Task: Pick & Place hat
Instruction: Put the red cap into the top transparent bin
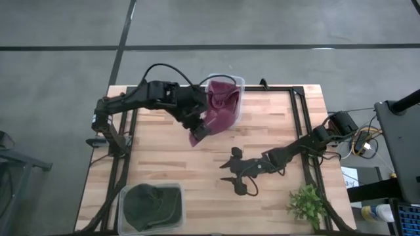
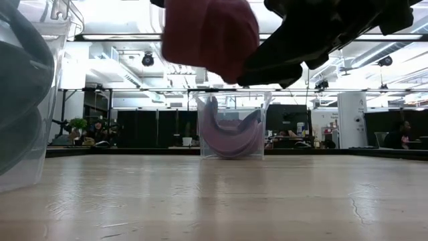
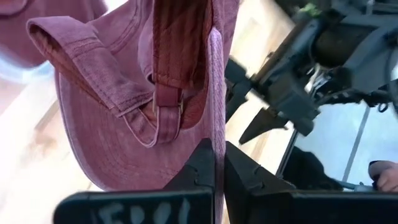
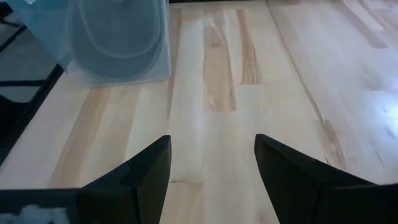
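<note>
On the wooden desk (image 1: 262,131), my left hand (image 1: 199,133) grips 1 maroon hat (image 1: 220,108) beside its bin (image 1: 239,83); my right hand (image 1: 231,167) rests released.

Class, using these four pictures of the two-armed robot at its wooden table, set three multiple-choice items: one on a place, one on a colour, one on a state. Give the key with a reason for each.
1. Where is the bin holding the dark green hat?
A. At the table's near left corner
B. At the far edge
C. Beside the plant

2. What colour is the hat that the left hand holds?
A. Blue
B. Maroon
C. Yellow

3. How is the right hand?
A. Shut on a hat
B. Open and empty
C. Inside a bin

Key: 1 A, the green-hat bin sits there in the high view. 2 B, the left hand pinches the maroon hat. 3 B, the right hand has its fingers spread over bare table.
</note>
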Controlling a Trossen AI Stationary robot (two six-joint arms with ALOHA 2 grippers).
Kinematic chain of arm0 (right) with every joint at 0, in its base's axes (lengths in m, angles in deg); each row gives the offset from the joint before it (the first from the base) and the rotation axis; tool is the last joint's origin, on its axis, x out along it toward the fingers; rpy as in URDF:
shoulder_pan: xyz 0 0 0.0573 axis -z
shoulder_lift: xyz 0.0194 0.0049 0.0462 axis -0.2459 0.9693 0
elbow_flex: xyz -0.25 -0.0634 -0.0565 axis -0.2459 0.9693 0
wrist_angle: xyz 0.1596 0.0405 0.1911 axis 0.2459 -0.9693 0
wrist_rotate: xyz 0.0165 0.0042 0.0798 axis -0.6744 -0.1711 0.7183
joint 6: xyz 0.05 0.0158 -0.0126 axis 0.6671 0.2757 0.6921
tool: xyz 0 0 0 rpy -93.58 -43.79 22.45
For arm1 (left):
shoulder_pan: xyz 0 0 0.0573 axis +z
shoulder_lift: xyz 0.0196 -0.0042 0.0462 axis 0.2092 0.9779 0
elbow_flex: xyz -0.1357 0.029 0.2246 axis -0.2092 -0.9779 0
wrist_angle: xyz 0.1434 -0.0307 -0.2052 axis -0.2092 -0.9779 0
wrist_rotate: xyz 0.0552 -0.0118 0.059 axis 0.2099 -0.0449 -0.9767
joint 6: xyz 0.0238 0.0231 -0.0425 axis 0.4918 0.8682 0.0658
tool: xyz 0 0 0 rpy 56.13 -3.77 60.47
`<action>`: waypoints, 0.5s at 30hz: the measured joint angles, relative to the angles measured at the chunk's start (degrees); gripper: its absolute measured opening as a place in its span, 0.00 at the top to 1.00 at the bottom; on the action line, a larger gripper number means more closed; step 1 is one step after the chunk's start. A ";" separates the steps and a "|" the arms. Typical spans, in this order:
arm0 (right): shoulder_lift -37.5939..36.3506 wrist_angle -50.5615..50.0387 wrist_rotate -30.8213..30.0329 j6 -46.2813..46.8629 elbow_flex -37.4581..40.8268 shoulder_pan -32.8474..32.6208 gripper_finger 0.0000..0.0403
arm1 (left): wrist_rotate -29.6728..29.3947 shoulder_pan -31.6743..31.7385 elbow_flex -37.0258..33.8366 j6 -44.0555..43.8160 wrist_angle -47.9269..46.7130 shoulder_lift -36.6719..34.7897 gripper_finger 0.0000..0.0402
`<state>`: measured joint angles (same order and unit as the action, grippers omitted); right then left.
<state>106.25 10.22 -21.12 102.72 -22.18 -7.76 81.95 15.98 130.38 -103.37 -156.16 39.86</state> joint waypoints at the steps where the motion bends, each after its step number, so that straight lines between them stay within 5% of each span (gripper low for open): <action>1: 0.00 0.12 -0.32 -0.48 0.00 -0.15 0.44 | -0.07 0.00 0.06 0.19 0.99 0.00 0.98; 8: -0.64 3.41 -3.42 -4.90 -0.59 -1.55 0.44 | -3.50 0.13 0.33 1.39 9.35 0.00 0.98; 15: -4.15 3.36 -18.13 -9.84 -1.31 -4.85 0.44 | -7.96 0.13 0.36 4.07 16.28 0.00 0.98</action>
<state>102.11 13.58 -39.25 92.88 -23.50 -12.62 73.99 16.11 130.74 -99.30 -139.88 39.86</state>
